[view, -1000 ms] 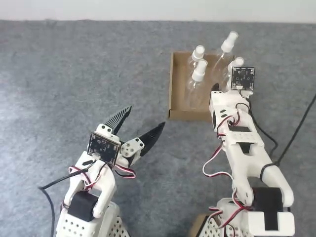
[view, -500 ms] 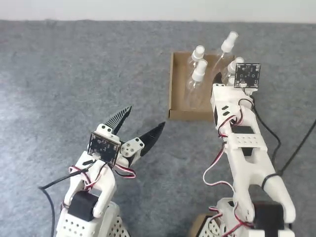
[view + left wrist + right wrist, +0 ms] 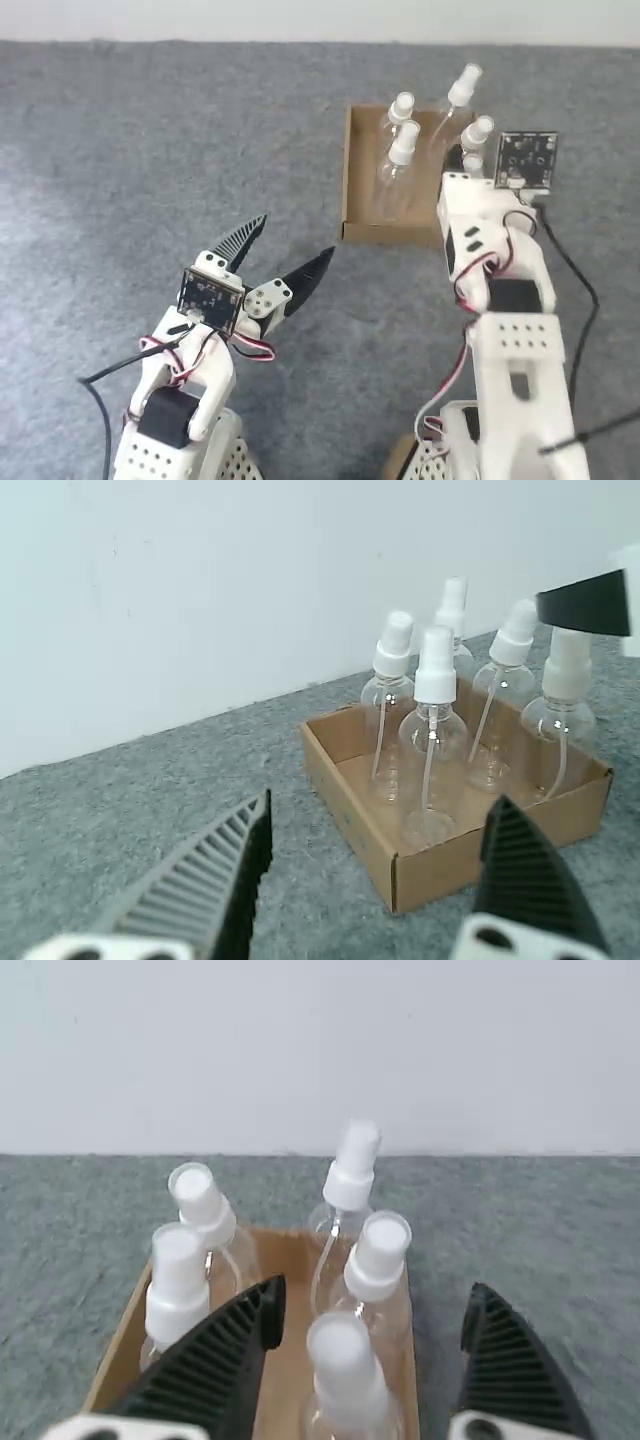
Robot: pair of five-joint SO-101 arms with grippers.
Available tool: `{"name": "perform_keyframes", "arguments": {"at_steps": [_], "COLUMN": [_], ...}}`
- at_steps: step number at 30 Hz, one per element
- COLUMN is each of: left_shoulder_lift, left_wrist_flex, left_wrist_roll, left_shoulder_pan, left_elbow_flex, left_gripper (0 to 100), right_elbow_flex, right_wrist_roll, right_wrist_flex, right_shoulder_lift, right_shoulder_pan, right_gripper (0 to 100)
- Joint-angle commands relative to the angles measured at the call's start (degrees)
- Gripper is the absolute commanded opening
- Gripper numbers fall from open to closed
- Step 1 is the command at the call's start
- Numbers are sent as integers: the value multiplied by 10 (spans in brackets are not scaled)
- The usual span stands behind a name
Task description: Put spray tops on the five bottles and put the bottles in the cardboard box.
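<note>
**A:** Right gripper state?

**B:** My right gripper [image 3: 372,1300] was spread wide, pinching nothing. It hung over the box [image 3: 347,170] at the box's 3 o'clock side in the high view. The jaws stood either side of the near bottle [image 3: 340,1360], with a gap on both flanks.

**A:** Where was everything?

**B:** All five bottles [image 3: 404,150] stood upright in the box, each with a white top [image 3: 436,665] on. The box sat on the grey mat [image 3: 150,150], about 2 o'clock from the middle of the high view.

**A:** So what was the step?

**B:** My read: all five were in, so the step was clearing out. I judged the clean way was straight up first with the jaws wide. No sideways swing until the tips were above the tops. The bottles were packed close, so a clip on one top would likely tip it into its neighbours.

**A:** Left arm?

**B:** My left gripper [image 3: 296,235] was spread too, and empty. It sat at 8 o'clock from the box, clear of it. I reckoned it wasn't needed.

**A:** How did the bottles look?

**B:** Clear and round-bodied, with narrow necks and a dip tube visible in each; they looked empty. Light and top-heavy by my guess, so easy to knock. The tops looked seated, but I couldn't tell if they were screwed home. The box was shallow brown card, and its walls reached only the lower bodies, so it gave little support against a nudge.
</note>
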Motion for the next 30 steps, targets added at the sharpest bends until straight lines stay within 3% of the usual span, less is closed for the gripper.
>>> {"name": "perform_keyframes", "arguments": {"at_steps": [1, 7, 10, 16, 21, 26, 30], "left_shoulder_lift": [2, 1, 1, 1, 0, 0, 0], "left_wrist_flex": [-14, -16, -18, 42, 118, 207, 233], "left_wrist_roll": [-6, -6, -6, -6, -6, -6, -6], "left_shoulder_pan": [-3, -4, -7, -91, -149, -187, -205], "left_elbow_flex": [-3, -10, -29, -71, -100, -109, -89], "left_gripper": [316, 316, 316, 316, 311, 164, 102], "right_elbow_flex": [-25, -25, -25, 17, 142, 258, 273], "right_wrist_roll": [0, 2, 43, 102, 150, 187, 204], "right_wrist_flex": [73, 196, 258, 349, 353, 384, 416], "right_shoulder_lift": [-79, -153, -187, -277, -392, -560, -558], "right_shoulder_pan": [1, 1, 1, 1, 1, 1, 1], "right_gripper": [246, 246, 246, 241, 119, 3, 17]}}
